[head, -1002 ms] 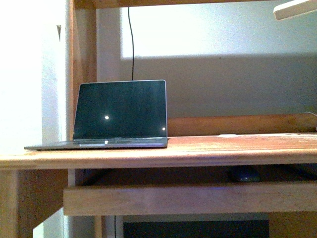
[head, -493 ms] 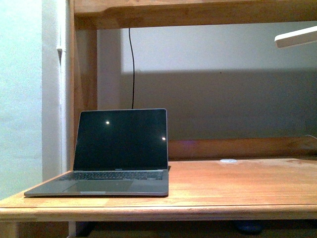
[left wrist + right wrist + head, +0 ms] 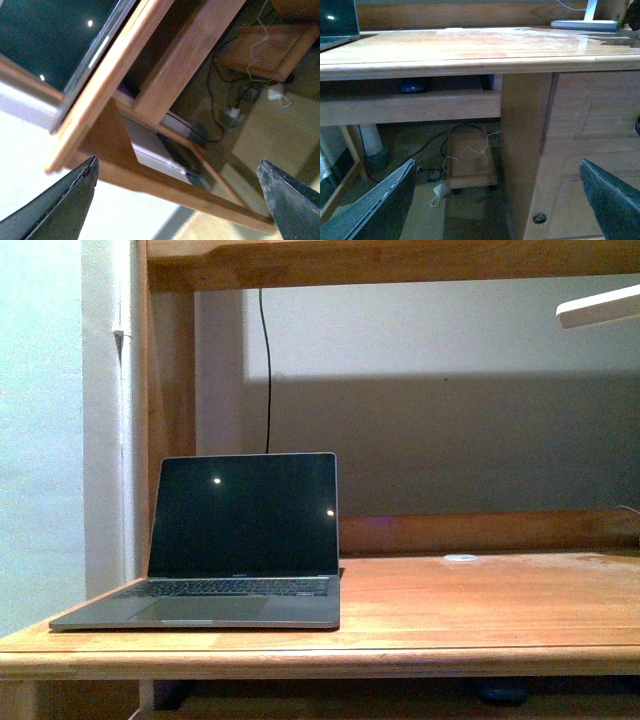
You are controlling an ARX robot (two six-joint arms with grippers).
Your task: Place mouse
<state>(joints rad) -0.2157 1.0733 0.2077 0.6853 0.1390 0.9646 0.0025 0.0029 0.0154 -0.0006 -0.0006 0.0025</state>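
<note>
- Grey wall [image 3: 450,440] behind, bright band above and shadow below, with a thin dark cable [image 3: 267,370] hanging down it
- Wooden desk [image 3: 480,610] across the whole front view, drawer cabinet [image 3: 590,130] under its right side
- Open laptop [image 3: 240,515], screen dark, standing on the left part of the desk near the front edge
- Pull-out shelf [image 3: 410,107] just under the desk top, left of the drawer cabinet
- Left fingers [image 3: 55,205] spread wide apart with nothing between them, held below the desk corner that carries the laptop
- Right fingers [image 3: 612,200] spread just as wide, gripping nothing, lower than the desk's front edge
- White lamp [image 3: 600,308] at the upper right
- Mouse [image 3: 412,86], dark and rounded, lying on the pull-out shelf under the desk top, well right of the laptop and well apart from both pairs of fingers; in the front view only a dim dark shape under the desk edge
</note>
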